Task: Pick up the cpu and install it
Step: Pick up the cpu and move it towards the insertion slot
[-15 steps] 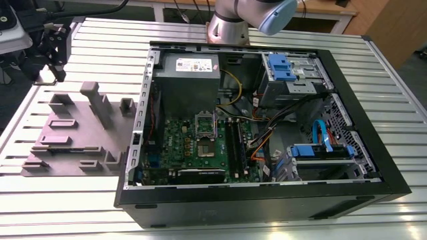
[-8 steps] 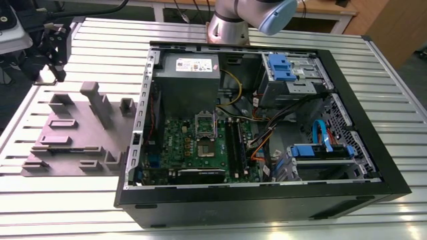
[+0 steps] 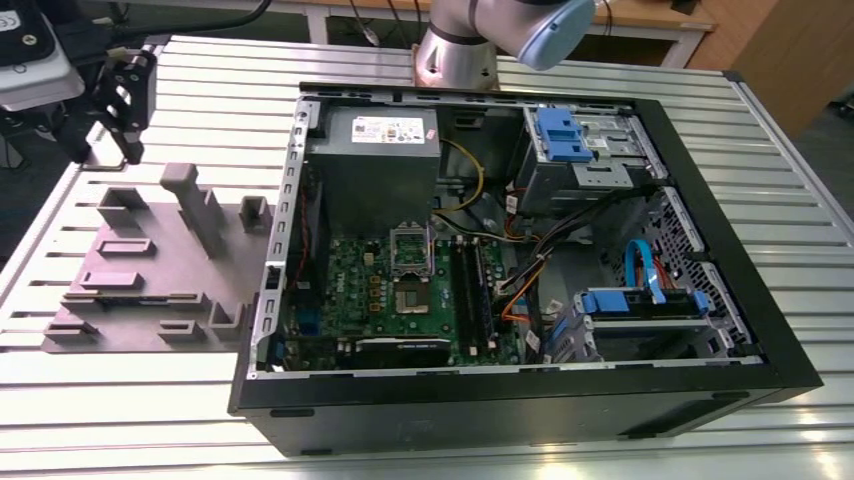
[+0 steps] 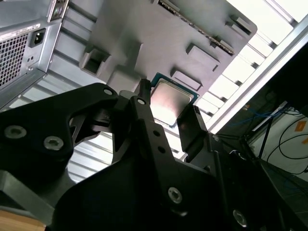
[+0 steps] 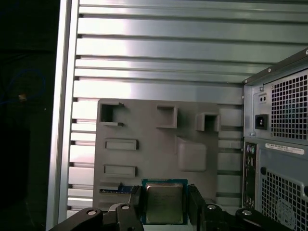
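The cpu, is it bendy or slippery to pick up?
Probably stiff: the cpu looks like a flat, metal-topped square. Likely light, since it is small and thin. Maybe slippery: the fingers pinch only its narrow edges, and its top looks smooth.

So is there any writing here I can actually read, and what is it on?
Nothing reads clearly.
White label on the power supply: print too small to read.
Strip label on the back of the computer case: too blurred to read.
Top of the cpu, held between the jaws: no legible marking.
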Controlling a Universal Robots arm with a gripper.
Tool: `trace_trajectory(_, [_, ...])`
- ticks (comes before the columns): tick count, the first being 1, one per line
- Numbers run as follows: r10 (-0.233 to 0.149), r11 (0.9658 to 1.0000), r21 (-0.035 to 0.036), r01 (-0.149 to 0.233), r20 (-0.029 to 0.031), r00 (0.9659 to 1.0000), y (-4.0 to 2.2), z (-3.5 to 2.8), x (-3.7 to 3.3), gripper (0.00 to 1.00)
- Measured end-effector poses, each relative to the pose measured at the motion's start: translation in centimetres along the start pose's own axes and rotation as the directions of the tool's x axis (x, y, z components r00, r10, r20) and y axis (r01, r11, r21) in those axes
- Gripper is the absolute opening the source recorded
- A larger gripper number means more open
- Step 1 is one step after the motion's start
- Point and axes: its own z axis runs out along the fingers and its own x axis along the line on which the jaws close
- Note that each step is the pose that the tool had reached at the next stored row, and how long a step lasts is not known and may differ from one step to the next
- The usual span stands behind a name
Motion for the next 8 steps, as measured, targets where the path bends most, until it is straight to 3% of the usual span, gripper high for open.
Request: trace_trajectory(8, [0.0, 1.0, 0.0, 0.0, 0.0, 1.0, -0.05, -0.03, -1.83, 0.47])
